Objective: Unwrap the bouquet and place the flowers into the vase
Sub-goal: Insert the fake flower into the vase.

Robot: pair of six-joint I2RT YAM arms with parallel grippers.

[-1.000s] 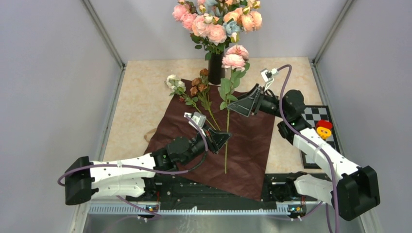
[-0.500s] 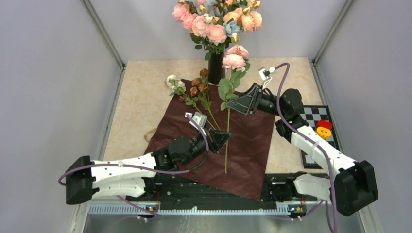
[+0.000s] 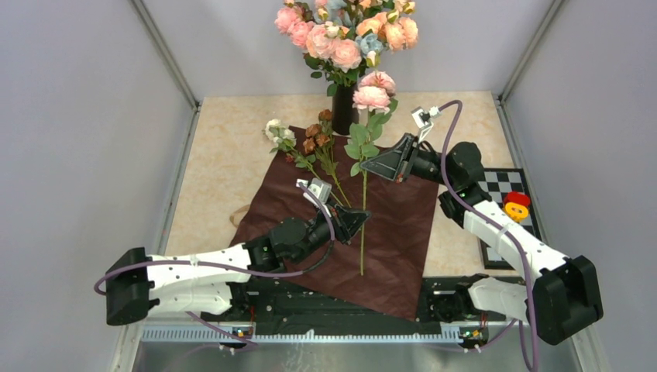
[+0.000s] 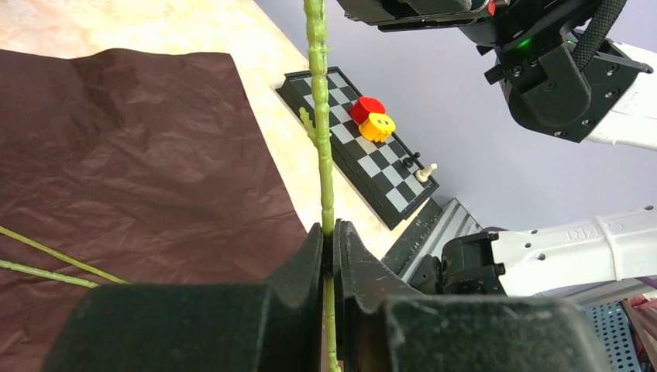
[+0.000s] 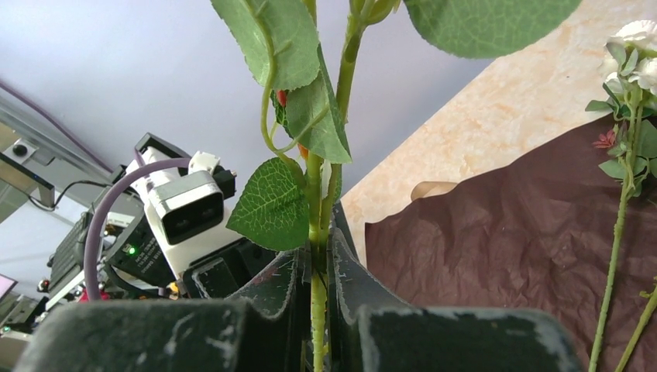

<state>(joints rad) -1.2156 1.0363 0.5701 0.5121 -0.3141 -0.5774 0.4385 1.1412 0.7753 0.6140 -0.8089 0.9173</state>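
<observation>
The bouquet's maroon paper (image 3: 387,232) lies spread flat on the table. On its far edge rest two of the flowers: a white rose (image 3: 275,128) and brownish roses (image 3: 314,136). A pale pink rose (image 3: 372,97) stands nearly upright on its long green stem (image 3: 362,232). My left gripper (image 3: 362,217) (image 4: 328,231) is shut on the stem's (image 4: 319,116) lower part. Higher up, my right gripper (image 3: 366,164) (image 5: 316,244) is shut on the same stem (image 5: 316,194), just under its leaves. The black vase (image 3: 343,108) stands behind the paper, holding large peach, pink and blue blooms.
A chessboard (image 3: 503,186) carrying a red and yellow piece (image 3: 517,203) lies at the right edge of the table. A tan ribbon (image 3: 240,213) sticks out from under the paper's left side. Grey walls enclose the table on three sides.
My right gripper has shut on the upper stem, where it stood open around it before. The pink rose has shifted slightly left. The left arm has stayed put.
</observation>
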